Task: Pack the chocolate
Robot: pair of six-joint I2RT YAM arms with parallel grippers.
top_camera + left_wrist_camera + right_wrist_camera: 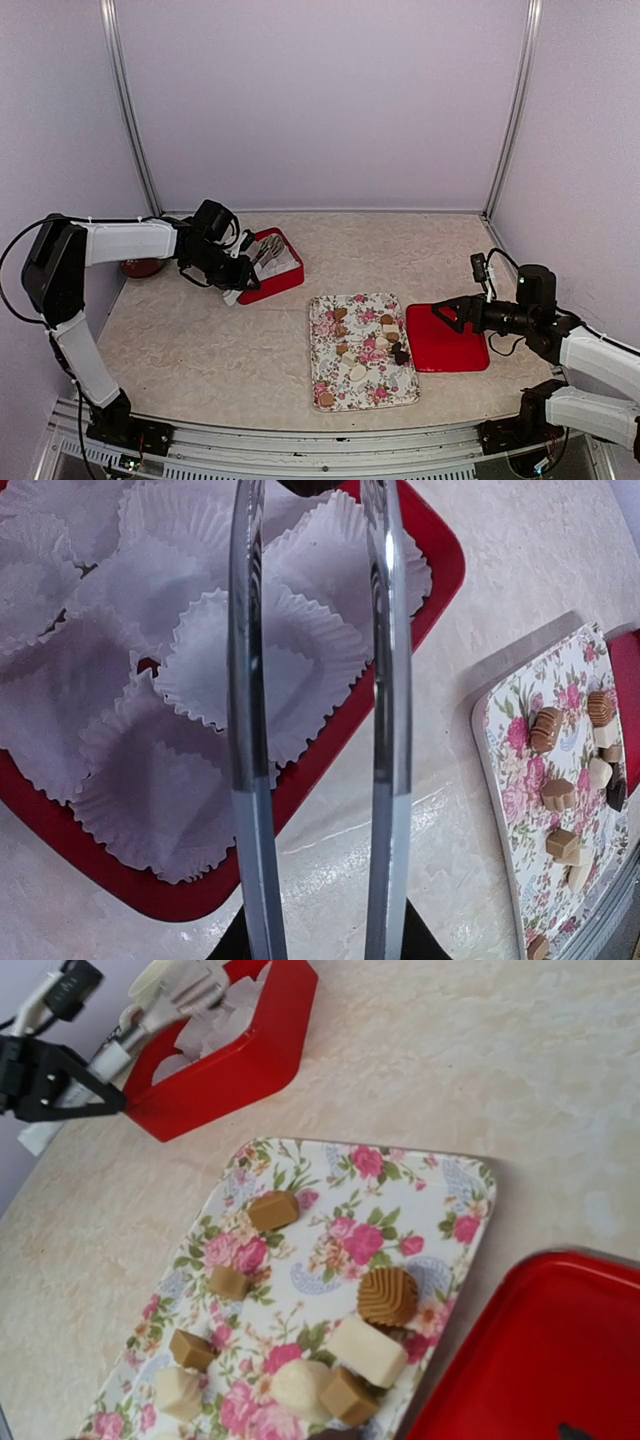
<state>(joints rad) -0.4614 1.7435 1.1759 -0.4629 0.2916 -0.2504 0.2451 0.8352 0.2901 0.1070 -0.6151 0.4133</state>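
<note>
Several tan, cream-white and dark pieces of chocolate (358, 352) (558, 794) (388, 1295) lie on the floral tray (330, 385) (520, 810) (300, 1170). My left gripper (240, 275) (325, 945) is shut on metal tongs (248, 730) (268, 250), which reach over the red box (285, 280) (420, 540) (240, 1060) and its white crinkled liners (270, 660). A dark brown bit (308, 485) shows between the tong tips, cut off by the top edge. My right gripper (450, 313) stands open, holding nothing, above the red lid (455, 345) (560, 1360). Its fingers are out of the right wrist view.
A dark red bowl (142, 267) sits at the far left behind the left arm. The floral tray lies between the red box and the red lid. Lilac walls close in the table at the back and on both sides.
</note>
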